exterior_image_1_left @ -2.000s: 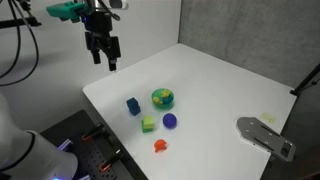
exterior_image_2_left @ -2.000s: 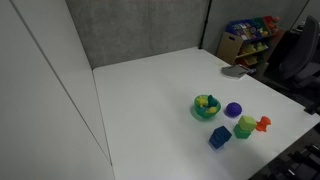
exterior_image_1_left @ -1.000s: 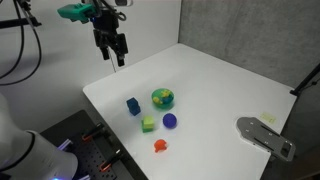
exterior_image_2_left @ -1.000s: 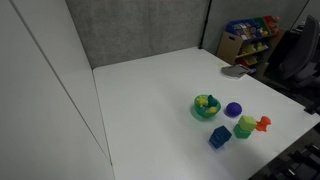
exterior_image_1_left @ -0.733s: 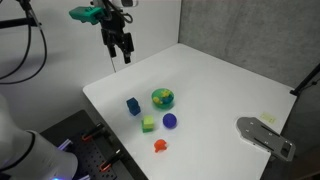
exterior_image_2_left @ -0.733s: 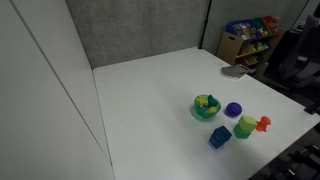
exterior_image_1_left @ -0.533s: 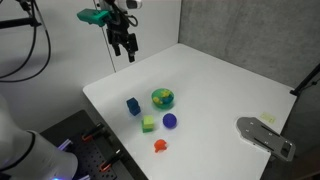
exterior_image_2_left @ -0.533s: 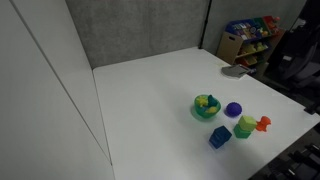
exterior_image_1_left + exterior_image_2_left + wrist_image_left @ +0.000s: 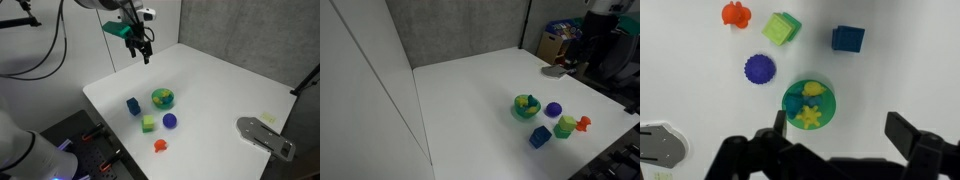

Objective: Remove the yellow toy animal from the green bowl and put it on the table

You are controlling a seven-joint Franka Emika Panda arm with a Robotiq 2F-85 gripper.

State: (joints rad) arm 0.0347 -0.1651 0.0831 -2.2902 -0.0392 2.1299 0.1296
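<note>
The green bowl point(image 9: 163, 98) stands on the white table point(image 9: 225, 80) and shows in both exterior views point(image 9: 527, 107). In the wrist view the bowl point(image 9: 790, 98) holds two bright yellow figures, a rounded one point(image 9: 814, 89) and a star-shaped one point(image 9: 808, 117), plus a blue piece. I cannot tell which is the yellow toy animal. My gripper point(image 9: 146, 55) hangs high above the table, roughly over the bowl. Its fingers point(image 9: 840, 130) are spread open and empty.
Around the bowl lie a blue cube point(image 9: 133, 105), a yellow-green cube point(image 9: 149, 124), a purple ball point(image 9: 170, 120) and an orange-red piece point(image 9: 160, 146). A grey metal plate point(image 9: 265, 135) lies at the table's edge. Shelves with toys point(image 9: 570, 35) stand beyond the table.
The gripper has moved steadily sideways to roughly above the bowl, staying high and open. The bowl and toys have not moved.
</note>
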